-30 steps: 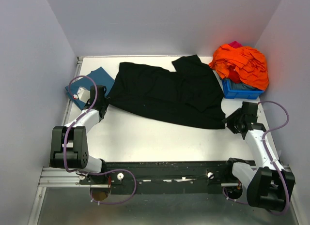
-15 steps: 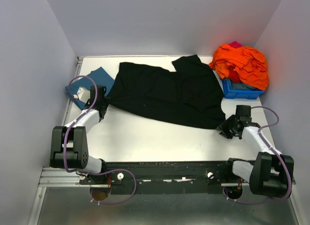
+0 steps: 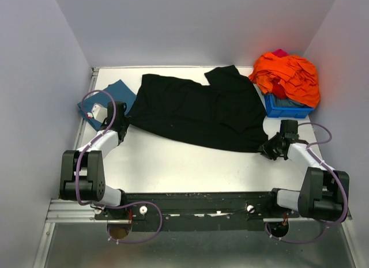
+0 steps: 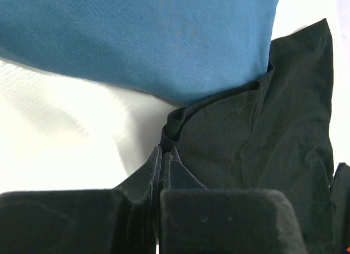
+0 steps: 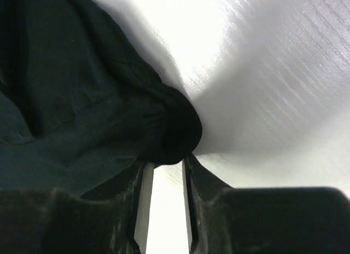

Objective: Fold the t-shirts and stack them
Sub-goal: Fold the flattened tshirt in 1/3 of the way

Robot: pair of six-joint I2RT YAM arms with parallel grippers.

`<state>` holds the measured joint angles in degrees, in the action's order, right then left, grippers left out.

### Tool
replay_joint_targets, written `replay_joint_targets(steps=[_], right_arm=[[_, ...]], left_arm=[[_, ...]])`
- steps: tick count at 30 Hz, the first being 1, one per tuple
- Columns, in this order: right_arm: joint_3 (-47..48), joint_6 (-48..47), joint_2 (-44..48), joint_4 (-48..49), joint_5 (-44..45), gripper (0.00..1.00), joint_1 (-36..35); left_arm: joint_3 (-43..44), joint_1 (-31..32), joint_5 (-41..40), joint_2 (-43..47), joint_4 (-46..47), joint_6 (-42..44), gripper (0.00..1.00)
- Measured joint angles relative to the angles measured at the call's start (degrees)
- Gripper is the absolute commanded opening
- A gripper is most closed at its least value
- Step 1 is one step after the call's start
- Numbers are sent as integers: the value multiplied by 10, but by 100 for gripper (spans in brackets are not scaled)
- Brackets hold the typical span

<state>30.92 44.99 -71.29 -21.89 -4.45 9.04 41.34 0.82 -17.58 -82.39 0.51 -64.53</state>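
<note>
A large black t-shirt [image 3: 196, 112] lies spread across the middle of the table. A folded teal-blue t-shirt [image 3: 112, 98] lies at the far left. My left gripper [image 3: 122, 125] is shut on the black shirt's left corner; in the left wrist view the cloth [image 4: 262, 134] runs into the closed tips [image 4: 164, 153], with the teal shirt [image 4: 136, 41] just beyond. My right gripper [image 3: 268, 148] is at the black shirt's near right corner. In the right wrist view its jaws [image 5: 167, 164] stand apart, with a bunched corner of black cloth [image 5: 71, 101] at their tips.
A blue plastic bin [image 3: 285, 109] at the back right holds a heap of orange clothes [image 3: 288, 75] that spills over its rim. White walls close in the table on three sides. Bare white table [image 3: 190, 164] lies between the shirt and the arm bases.
My right gripper has moved left to the black shirt's corner and its jaws have narrowed. The left arm and both shirts have stayed where they were.
</note>
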Motion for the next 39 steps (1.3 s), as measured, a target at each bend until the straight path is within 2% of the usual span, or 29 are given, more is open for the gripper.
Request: replay_joint_targets(steps=[3,6,9,15,21,25,33,39], right_arm=[[3,2,-9,7,2,22,0],[5,3,-17,15,4,20,-3],[5,4,-21,22,4,1,-5],[4,4,-13,25,3,1,-7],[5,-6,61,9,3,1,-7],[21,-16,94,-30,7,1,-7],[61,-29,96,-103,9,1,-7],[112,-30,108,-155,1,1,-7]], left_arm=[[0,0,0,0,0,0,0],[0,0,0,0,0,0,0],[0,0,0,0,0,0,0],[0,0,0,0,0,0,0],[0,0,0,1,-2,1,0],[0,1,0,14,-13,1,0],[1,25,-30,87,-55,1,0],[19,32,-58,107,-106,0,0]])
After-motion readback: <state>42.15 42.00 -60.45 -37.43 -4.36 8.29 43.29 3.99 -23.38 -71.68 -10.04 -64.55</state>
